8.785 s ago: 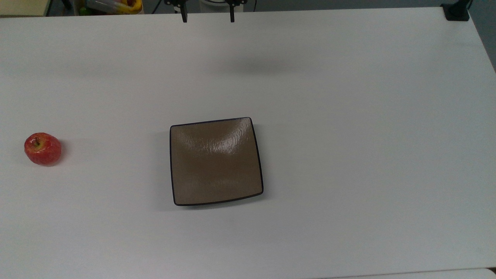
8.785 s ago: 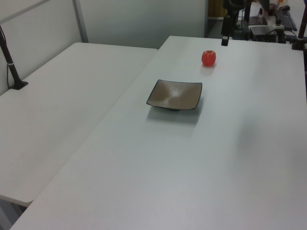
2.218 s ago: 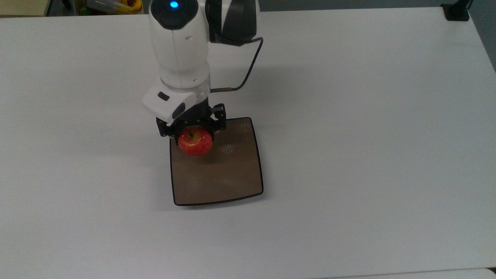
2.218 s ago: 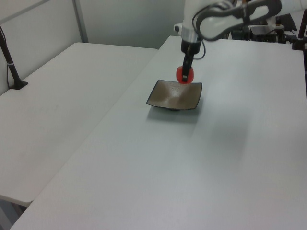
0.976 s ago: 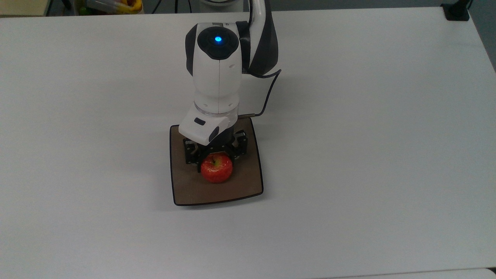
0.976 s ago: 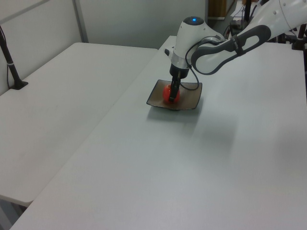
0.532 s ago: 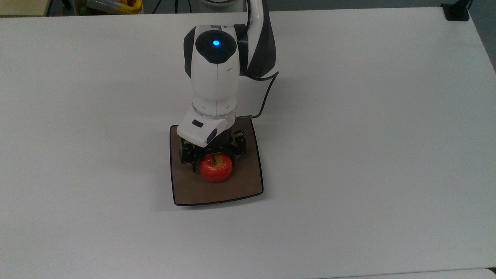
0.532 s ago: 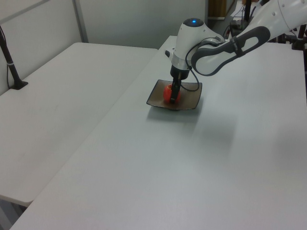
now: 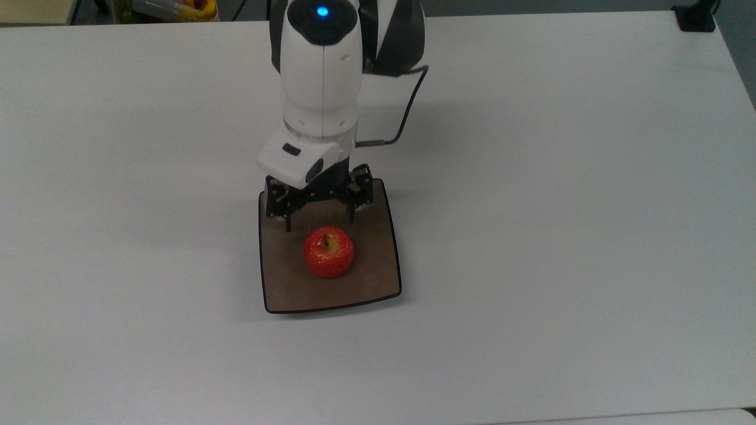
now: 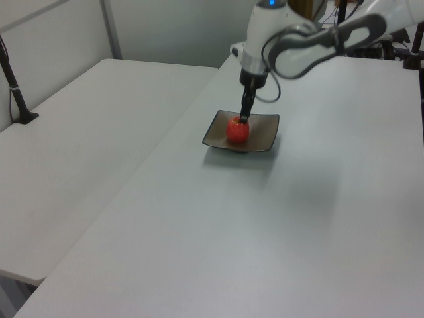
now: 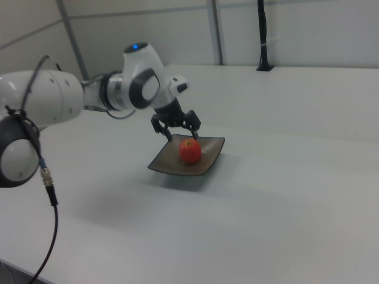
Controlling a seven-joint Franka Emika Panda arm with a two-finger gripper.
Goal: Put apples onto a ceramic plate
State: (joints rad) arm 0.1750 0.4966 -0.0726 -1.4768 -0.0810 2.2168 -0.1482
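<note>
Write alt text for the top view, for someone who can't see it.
A small red apple sits near the middle of a square brown plate on a white table. Just above it in the picture, the robot arm's black claw hangs open, not touching the apple.

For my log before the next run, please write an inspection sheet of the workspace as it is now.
Surface: white table, no marks seen.
Job's things: apple sits stem up on the ceramic plate, near its centre.
Clutter: nothing seen.
Grippers: gripper open, above the plate, clear of the apple.
Cables: black cable loops beside the arm's wrist.
Surroundings: second white table; black post.
</note>
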